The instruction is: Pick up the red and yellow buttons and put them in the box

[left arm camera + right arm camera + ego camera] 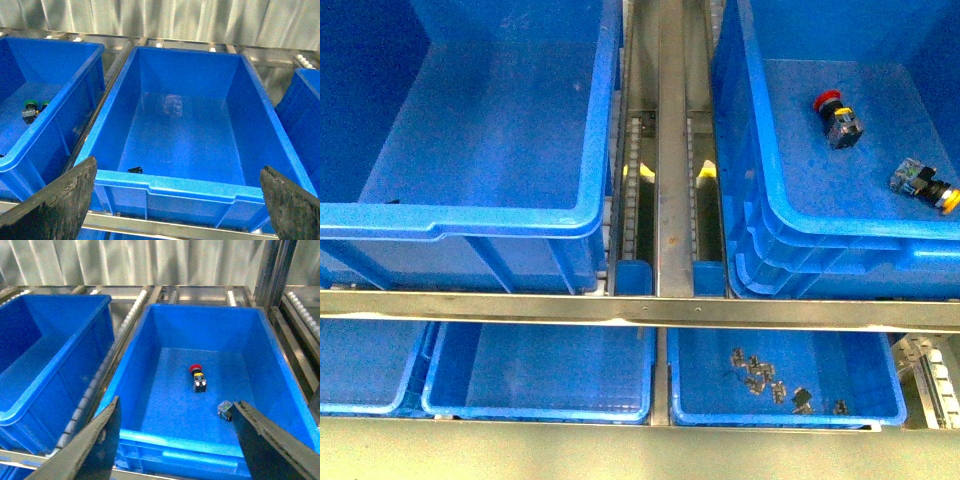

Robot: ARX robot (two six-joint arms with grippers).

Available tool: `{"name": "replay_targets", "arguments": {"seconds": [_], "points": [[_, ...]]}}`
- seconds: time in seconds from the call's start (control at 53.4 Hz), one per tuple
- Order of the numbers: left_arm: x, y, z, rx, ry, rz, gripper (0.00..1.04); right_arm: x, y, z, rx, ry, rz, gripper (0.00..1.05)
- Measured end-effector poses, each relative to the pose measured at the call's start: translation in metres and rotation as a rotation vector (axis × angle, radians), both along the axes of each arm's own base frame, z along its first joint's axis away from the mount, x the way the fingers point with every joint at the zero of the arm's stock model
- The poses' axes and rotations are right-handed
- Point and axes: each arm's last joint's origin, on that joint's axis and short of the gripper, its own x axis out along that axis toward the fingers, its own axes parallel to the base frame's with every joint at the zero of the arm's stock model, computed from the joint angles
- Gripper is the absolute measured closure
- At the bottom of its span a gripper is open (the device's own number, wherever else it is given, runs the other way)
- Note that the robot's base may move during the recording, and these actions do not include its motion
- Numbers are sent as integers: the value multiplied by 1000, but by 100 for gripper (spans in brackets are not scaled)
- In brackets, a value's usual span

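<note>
Open right hand (172, 440) above box (150, 437).

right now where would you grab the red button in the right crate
Grip the red button across its black-and-grey blocky body, not the round cap. It lies on its side on the crate floor, clear of the walls and the yellow button, so come straight down with the right end effector, which is open.

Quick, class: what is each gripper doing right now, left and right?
Left gripper: open, holding nothing, above the big blue crate.
Right gripper: open, holding nothing, above the crate with the red button.
</note>
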Motion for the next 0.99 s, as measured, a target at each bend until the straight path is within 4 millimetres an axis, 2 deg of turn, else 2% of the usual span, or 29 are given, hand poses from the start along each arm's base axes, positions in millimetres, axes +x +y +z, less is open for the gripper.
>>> {"name": "replay_targets", "arguments": {"seconds": [0.094,0.15,0.993], "points": [[0,0,0,0,0,0,8,0,0,0,0,0,0,10],[0,0,0,0,0,0,8,0,0,0,1,0,0,5],[0,0,0,0,0,0,8,0,0,0,1,0,0,7]]}}
